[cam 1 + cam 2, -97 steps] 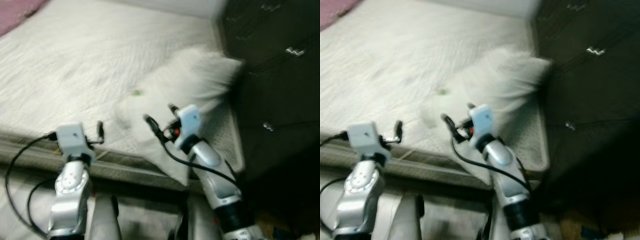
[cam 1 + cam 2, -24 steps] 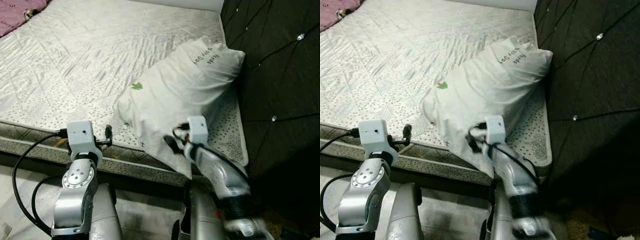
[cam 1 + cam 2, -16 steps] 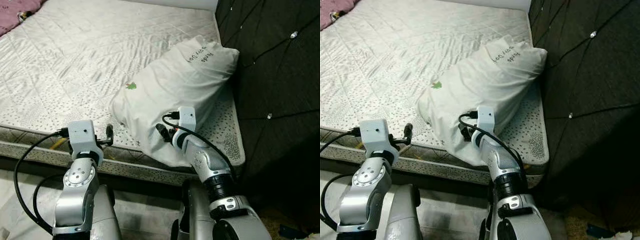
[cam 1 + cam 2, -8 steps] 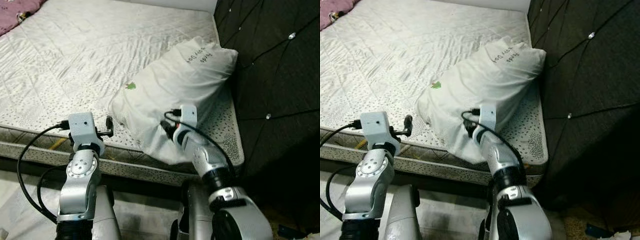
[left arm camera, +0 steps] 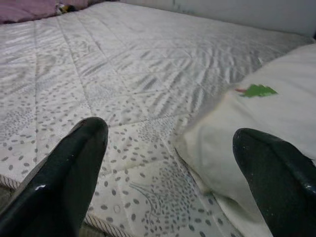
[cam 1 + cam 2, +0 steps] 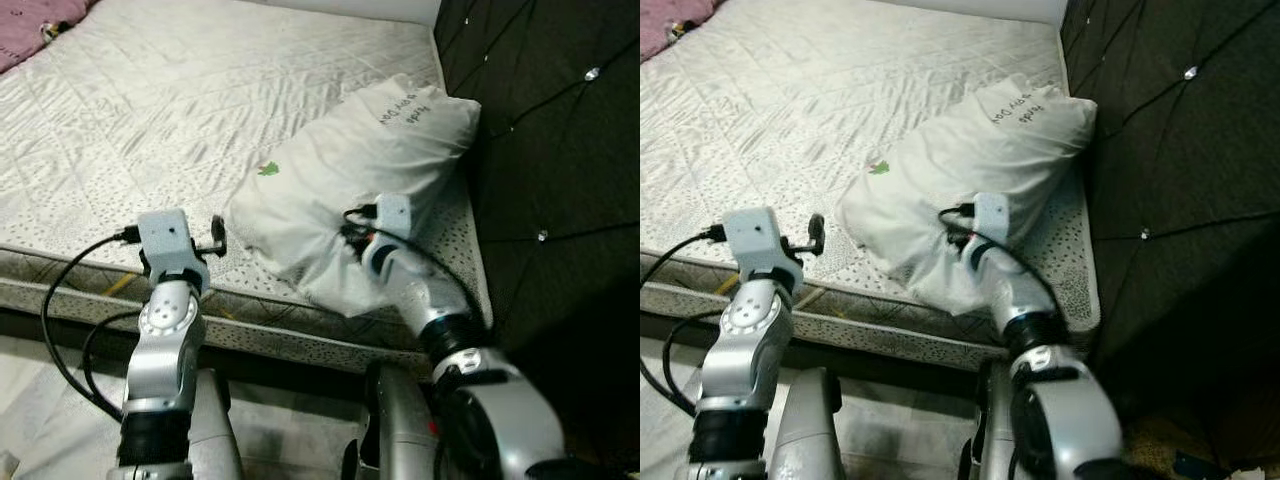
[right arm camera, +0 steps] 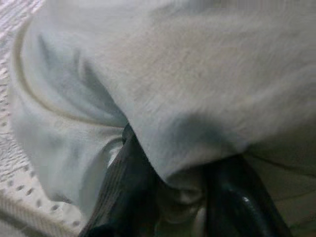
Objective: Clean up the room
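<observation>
1. A pink cloth (image 6: 35, 18) lies at the far left corner of the mattress (image 6: 150, 110)
2. The left gripper (image 5: 170, 173) is raised at the mattress's near edge, just left of the pillow; its 2 fingers (image 5: 64, 182) stand wide apart with nothing between them, the mattress and the pillow's corner showing through the gap
3. The mattress is bare, white and quilted, with a dotted pattern near the edge
4. The pillow (image 6: 360, 170) lies on the right part of the mattress, its far end against the headboard, its near end hanging slightly over the mattress edge; it has a small green mark (image 6: 268, 169) and dark writing (image 6: 405, 110) near the top
5. The right gripper (image 7: 170, 195) is pressed into the pillow's near end; its 2 fingers (image 7: 123, 187) are pinched together on a fold of the pillow's cloth
6. A dark tufted headboard (image 6: 560, 130) stands at the right
</observation>
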### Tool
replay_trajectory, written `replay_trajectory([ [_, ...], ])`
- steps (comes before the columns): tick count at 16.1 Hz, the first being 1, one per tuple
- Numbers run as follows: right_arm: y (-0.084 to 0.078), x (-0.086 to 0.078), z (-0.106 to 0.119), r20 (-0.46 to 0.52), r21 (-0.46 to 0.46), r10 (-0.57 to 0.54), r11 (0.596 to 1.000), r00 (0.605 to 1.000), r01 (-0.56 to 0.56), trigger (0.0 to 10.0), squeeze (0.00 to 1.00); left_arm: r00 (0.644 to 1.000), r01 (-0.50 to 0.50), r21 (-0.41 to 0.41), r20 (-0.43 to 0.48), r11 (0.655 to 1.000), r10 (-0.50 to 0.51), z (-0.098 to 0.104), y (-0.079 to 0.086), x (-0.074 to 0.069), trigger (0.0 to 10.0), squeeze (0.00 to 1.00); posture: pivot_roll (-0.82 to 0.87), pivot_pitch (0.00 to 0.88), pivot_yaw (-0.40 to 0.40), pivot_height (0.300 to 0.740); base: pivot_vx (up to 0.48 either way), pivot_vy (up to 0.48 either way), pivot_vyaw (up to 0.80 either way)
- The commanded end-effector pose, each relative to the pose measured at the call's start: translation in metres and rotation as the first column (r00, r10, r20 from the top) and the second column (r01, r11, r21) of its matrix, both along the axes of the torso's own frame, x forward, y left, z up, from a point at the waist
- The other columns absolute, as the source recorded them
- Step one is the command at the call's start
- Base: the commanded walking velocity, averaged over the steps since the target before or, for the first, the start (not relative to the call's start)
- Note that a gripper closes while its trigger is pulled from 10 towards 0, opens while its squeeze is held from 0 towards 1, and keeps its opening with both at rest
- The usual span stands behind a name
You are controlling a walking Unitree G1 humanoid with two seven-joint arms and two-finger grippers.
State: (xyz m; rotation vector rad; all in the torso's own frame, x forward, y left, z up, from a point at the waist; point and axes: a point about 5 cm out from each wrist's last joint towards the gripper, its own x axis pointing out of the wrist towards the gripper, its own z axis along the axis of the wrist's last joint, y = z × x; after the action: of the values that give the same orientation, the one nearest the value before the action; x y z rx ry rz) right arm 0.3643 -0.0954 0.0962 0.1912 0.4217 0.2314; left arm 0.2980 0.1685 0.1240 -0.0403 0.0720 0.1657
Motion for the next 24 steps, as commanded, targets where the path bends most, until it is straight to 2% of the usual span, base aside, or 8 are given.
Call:
replay_trajectory([
  [1,-0.019,0.015,0.027,0.115,-0.012,-0.067,0.998,0.991,0.068,0.0,0.0,1.0,-0.008,-0.004,0.008,1.0,0.008,0.001,0.002,0.003,10.0,0.0,0.11,0.0,-0.087,0.553,0.0,0.0,0.0],
  [3,-0.034,0.021,0.035,0.156,-0.048,-0.108,0.992,0.982,0.117,0.0,0.0,1.0,-0.017,-0.004,0.02,1.0,0.017,0.002,0.004,0.006,10.0,0.0,0.11,0.0,-0.086,0.553,0.0,0.0,0.0],
  [8,-0.131,0.033,0.08,0.337,-0.172,-0.34,0.895,0.878,0.413,0.0,0.0,0.998,-0.034,-0.001,0.049,0.999,0.034,0.004,0.007,0.016,10.0,0.0,0.09,0.0,-0.079,0.553,0.0,0.0,0.0],
  [11,-0.161,0.03,0.092,0.367,-0.188,-0.4,0.852,0.84,0.488,0.0,0.0,0.998,-0.034,0.006,0.055,0.999,0.033,0.005,0.008,0.02,10.0,0.0,0.08,0.0,-0.074,0.553,0.0,0.0,0.0],
  [14,-0.174,0.025,0.089,0.379,-0.22,-0.402,0.836,0.833,0.503,0.0,0.0,0.997,-0.035,0.009,0.066,0.999,0.035,0.007,0.008,0.022,10.0,0.0,0.09,0.0,-0.075,0.553,0.0,0.0,0.0],
  [16,-0.181,0.011,0.06,0.344,-0.258,-0.411,0.823,0.844,0.506,0.0,0.0,0.997,-0.044,0.011,0.065,0.999,0.043,0.005,0.012,0.02,10.0,0.0,0.08,0.0,-0.077,0.553,0.0,0.0,0.0],
  [20,-0.157,-0.013,0.008,0.278,-0.273,-0.376,0.851,0.884,0.448,0.0,0.0,0.997,-0.048,0.018,0.059,0.999,0.047,0.003,0.015,0.021,10.0,0.0,0.07,0.0,-0.055,0.553,0.0,0.0,0.0],
  [24,-0.149,-0.024,0.006,0.323,-0.261,-0.361,0.855,0.875,0.448,0.0,0.0,0.997,-0.043,0.027,0.058,0.999,0.042,0.004,0.016,0.023,10.0,0.0,0.07,0.0,-0.055,0.553,0.0,0.0,0.0],
])
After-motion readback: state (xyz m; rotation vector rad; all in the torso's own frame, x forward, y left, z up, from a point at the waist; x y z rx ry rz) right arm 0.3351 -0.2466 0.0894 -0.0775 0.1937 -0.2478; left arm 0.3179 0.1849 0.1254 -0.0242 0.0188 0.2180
